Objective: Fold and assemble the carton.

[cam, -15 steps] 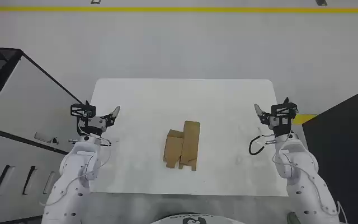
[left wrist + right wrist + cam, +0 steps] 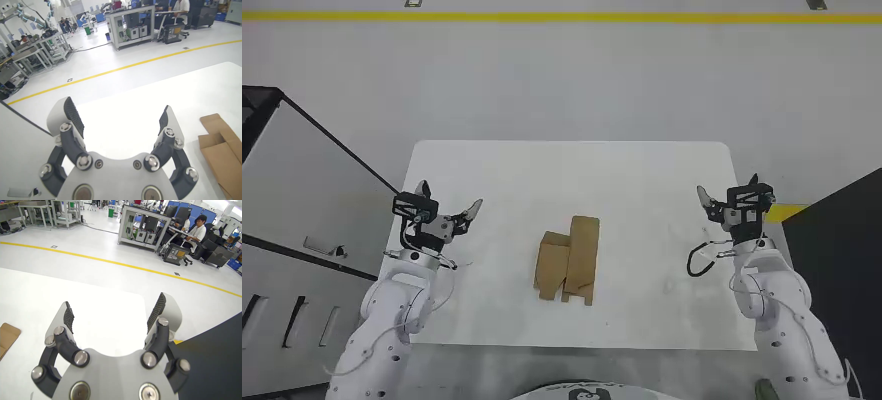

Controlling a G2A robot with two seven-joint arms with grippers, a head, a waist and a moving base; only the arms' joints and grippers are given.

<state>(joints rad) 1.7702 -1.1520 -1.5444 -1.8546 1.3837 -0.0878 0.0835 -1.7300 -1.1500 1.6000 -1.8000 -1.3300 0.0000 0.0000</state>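
Currently the flattened carton [image 2: 568, 260] lies on the white counter [image 2: 642, 170], between the two tools and well apart from both. The left tool [image 2: 449, 200] hangs released, jaws spread around nothing. The right tool [image 2: 729, 190] is likewise spread and empty, and sits farther from the cardboard. The carton looks light and thin, stiff across its panels yet ready to bend at the creases, so it will probably slide when pushed. A free flap edge facing the left tool seems the best hold.
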